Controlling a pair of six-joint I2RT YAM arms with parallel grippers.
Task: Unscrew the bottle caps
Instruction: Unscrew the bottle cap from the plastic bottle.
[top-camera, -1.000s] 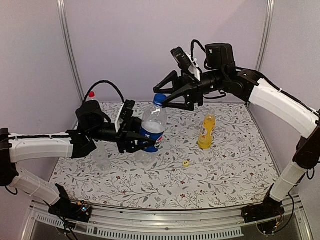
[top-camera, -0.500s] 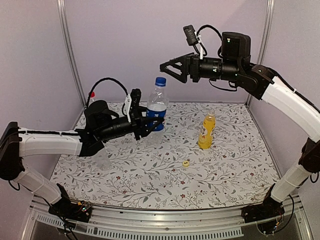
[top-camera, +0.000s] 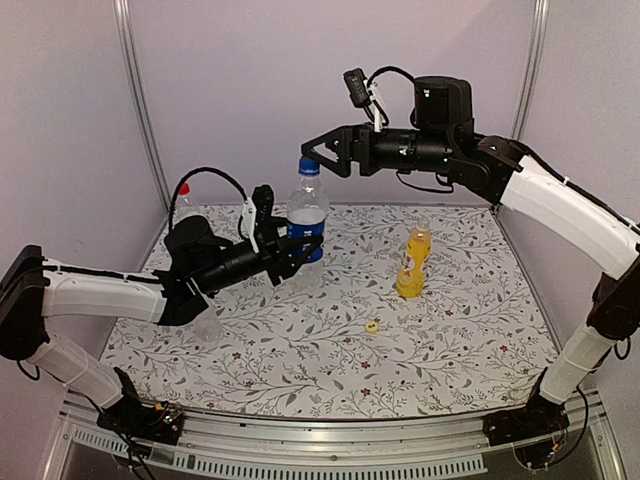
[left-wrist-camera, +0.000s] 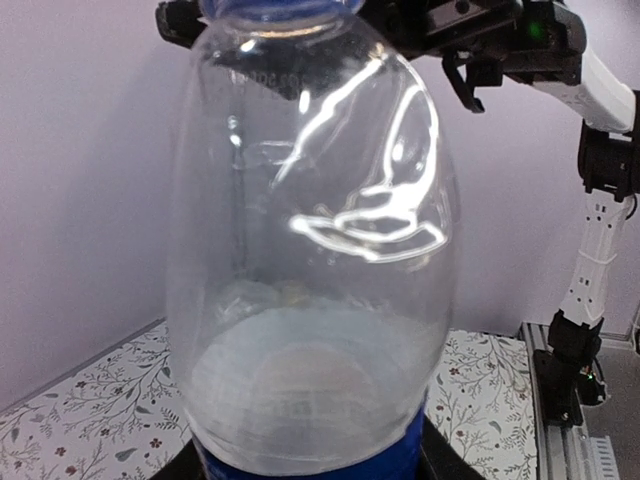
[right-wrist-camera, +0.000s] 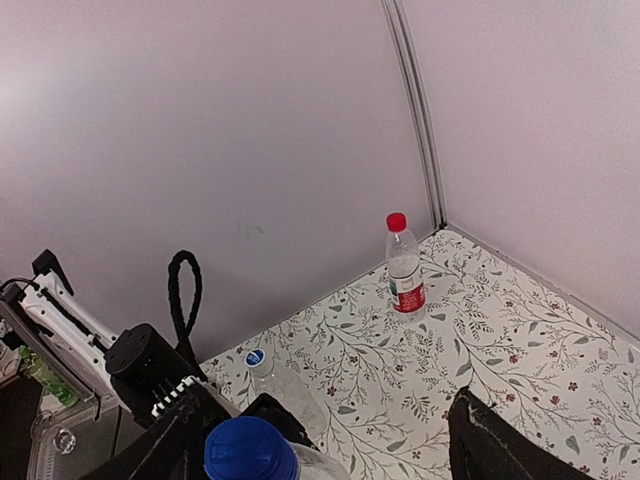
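Right gripper (top-camera: 312, 161) nearer blue-label bottle (top-camera: 306, 216)

Overhead; wrist close-ups sharing bottle (top-camera: 307, 215)

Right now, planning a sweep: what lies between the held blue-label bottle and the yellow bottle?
Nothing: the top view shows only bare floral cloth between the blue-label bottle and the yellow bottle.

— Where's the blue-label bottle (top-camera: 307, 222)?
— Upper middle of the frame, upright, held off the surface (top-camera: 460, 340) in the left claw (top-camera: 303, 248), blue cap (top-camera: 309, 166) on.
— And the others?
— The yellow bottle (top-camera: 413, 265) stands right of centre, with a small yellow cap (top-camera: 371, 326) lying near it. The red-capped bottle (right-wrist-camera: 404, 268) stands in the far corner. The plain clear bottle (right-wrist-camera: 268, 372) is capped.
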